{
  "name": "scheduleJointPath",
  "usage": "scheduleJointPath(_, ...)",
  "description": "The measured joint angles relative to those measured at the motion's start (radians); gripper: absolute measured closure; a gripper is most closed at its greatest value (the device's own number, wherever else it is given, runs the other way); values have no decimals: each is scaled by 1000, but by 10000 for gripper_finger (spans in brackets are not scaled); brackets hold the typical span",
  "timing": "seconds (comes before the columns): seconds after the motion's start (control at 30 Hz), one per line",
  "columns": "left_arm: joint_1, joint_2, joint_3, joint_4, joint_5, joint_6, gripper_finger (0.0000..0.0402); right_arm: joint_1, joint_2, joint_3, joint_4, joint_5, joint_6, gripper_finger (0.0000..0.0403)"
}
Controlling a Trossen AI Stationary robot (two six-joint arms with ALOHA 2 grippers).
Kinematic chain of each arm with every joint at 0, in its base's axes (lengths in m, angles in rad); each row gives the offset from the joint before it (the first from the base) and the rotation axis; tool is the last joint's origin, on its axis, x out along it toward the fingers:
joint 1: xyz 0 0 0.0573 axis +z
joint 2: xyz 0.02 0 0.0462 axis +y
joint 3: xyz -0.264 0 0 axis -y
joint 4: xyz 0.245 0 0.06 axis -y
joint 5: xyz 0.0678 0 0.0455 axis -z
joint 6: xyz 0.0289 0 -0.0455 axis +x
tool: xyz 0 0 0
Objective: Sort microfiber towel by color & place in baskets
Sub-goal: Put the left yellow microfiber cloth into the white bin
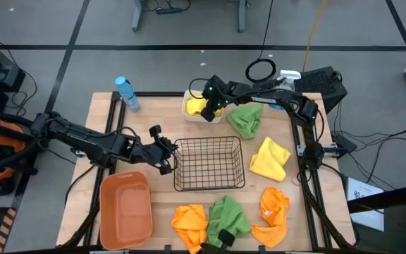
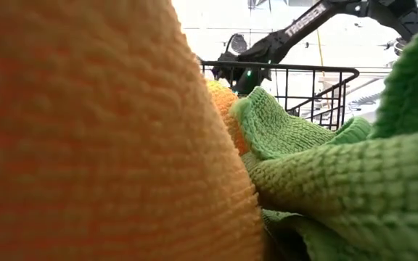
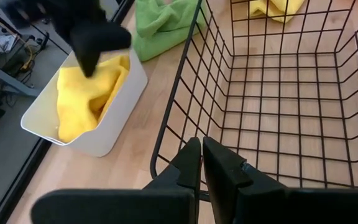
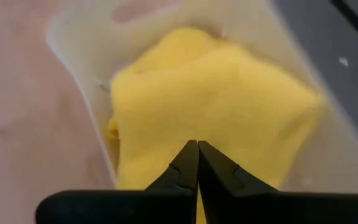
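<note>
Towels: two yellow (image 1: pixel 269 159), green (image 1: pixel 246 120), seemingly orange (image 1: pixel 190 224).

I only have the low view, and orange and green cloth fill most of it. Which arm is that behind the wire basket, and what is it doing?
Observer: That is the right gripper. It hangs over the white tub at the far edge, jaws shut just above a yellow towel lying in the tub.
Operator: Where is the left one?
Observer: The left gripper is at the left rim of the wire basket, jaws shut with nothing between them.
Operator: Anything in that basket yet?
Observer: No, the left wrist view looks straight into it and it holds no towel.
</note>
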Motion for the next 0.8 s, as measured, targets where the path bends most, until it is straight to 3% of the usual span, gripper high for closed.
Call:
scheduleJointPath(0.27,0,0,0,1,0,1,377,7,-34,1,55,3,-14,403)
scheduleJointPath(0.8,0,0,0,0,0,1,377,8,97,0,38,30,-18,403)
